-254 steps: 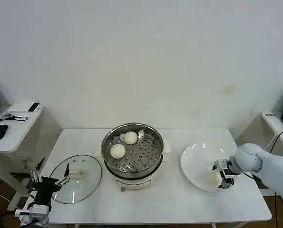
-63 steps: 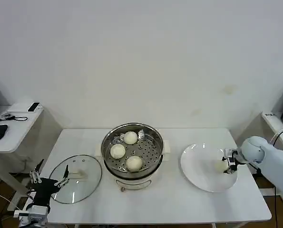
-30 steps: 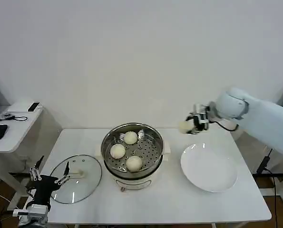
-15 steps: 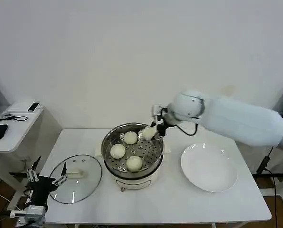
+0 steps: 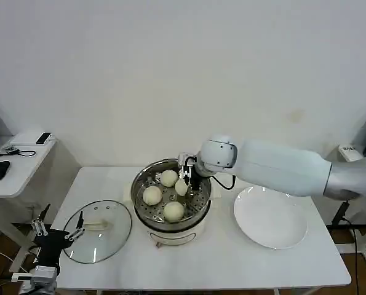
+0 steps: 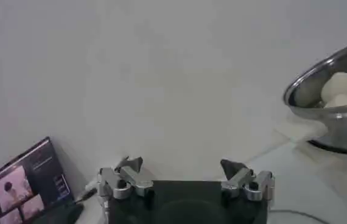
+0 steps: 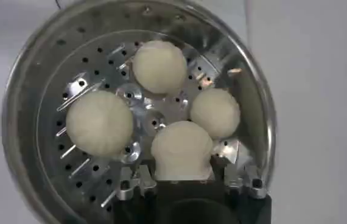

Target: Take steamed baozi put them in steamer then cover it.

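White table [image 5: 232,264]: right tool [image 5: 187,182] grips baozi [image 7: 182,150] over steamer [image 5: 202,178]; left tool [image 5: 55,235], seemingly released, idles near cover [image 5: 106,236].

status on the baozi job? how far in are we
Done: three steamed baozi already sit on the perforated tray of the steamer, and the white plate holds none. In hand: the right gripper holds the fourth bun over the tray, not yet released. Left: let it go, then fit the cover, which lies on the table by the open left gripper.
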